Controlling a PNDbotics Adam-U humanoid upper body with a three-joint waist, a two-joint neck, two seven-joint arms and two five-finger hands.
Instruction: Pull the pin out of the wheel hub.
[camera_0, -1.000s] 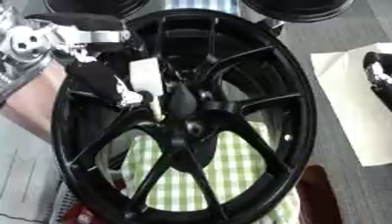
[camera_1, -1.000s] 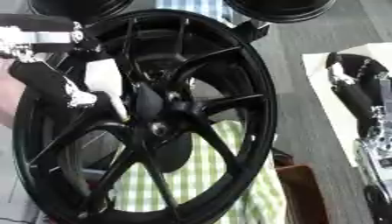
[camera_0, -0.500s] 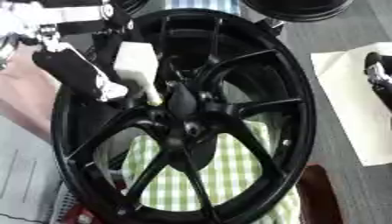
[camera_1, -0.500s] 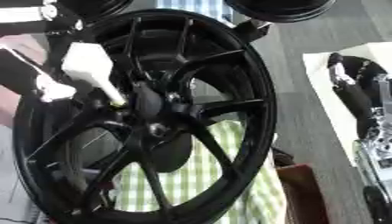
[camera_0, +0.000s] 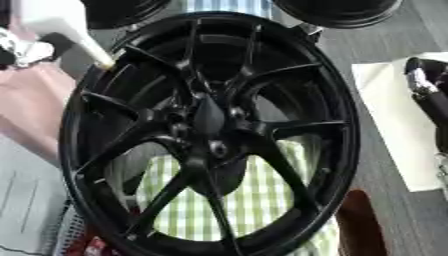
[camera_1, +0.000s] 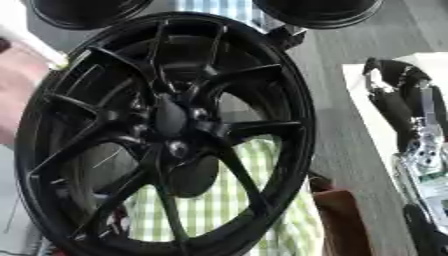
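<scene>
A moment ago my left hand (camera_0: 19, 50) was deep inside the wheel (camera_0: 302, 129), with the white pin (camera_0: 59, 24) right next to the hub (camera_0: 210, 119). Then it went up and to the left. Now the pin is out of the hub. It is up in the top left corner, outside the wheel, and its small yellow tip is just beside the rim. The wheel itself has turned a little.

The wheel is big, round, black and shiny. It has many thin spokes that run from the hub out to the rim. The hub is a dark round lump with little round bolt spots around it. Under the wheel lies a soft cloth (camera_0: 262, 200) with green and white squares. 2 more black wheels (camera_0: 337, 9) show at the top edge. The pin is a smooth white block, wide at the top and thin at the tip.

My left hand is at the left edge, touching the pin, well apart from the hub. It is blurry, but it is closed round the pin. My right hand (camera_1: 392, 97), black and silver, rests loose on a white sheet (camera_0: 389, 125) at the right, holding nothing.
</scene>
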